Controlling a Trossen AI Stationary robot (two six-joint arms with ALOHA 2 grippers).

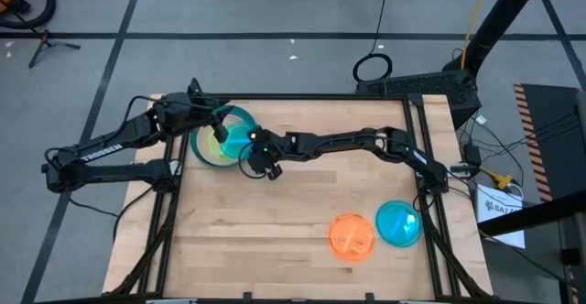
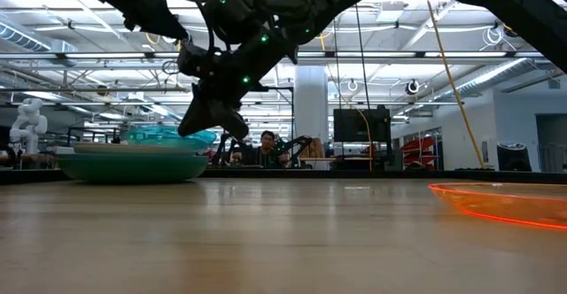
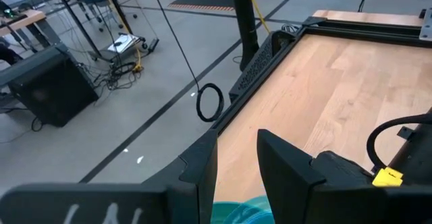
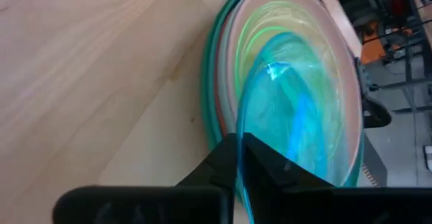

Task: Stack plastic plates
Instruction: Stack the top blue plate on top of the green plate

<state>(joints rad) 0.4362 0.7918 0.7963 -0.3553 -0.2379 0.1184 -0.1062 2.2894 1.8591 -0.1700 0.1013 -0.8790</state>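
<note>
A stack of plates (image 1: pixel 222 137) sits at the table's (image 1: pixel 275 222) far left. The right gripper (image 4: pixel 239 160) reaches across to it, fingers clamped on the rim of a blue plate (image 4: pixel 283 116) that leans on top of the stack (a lime plate (image 4: pixel 270 21) shows beneath). The left gripper (image 3: pixel 236 163) hovers at the stack's far edge, its fingers parted and holding nothing. An orange plate (image 1: pixel 352 236) and another blue one (image 1: pixel 398 222) lie touching near the front right corner.
</note>
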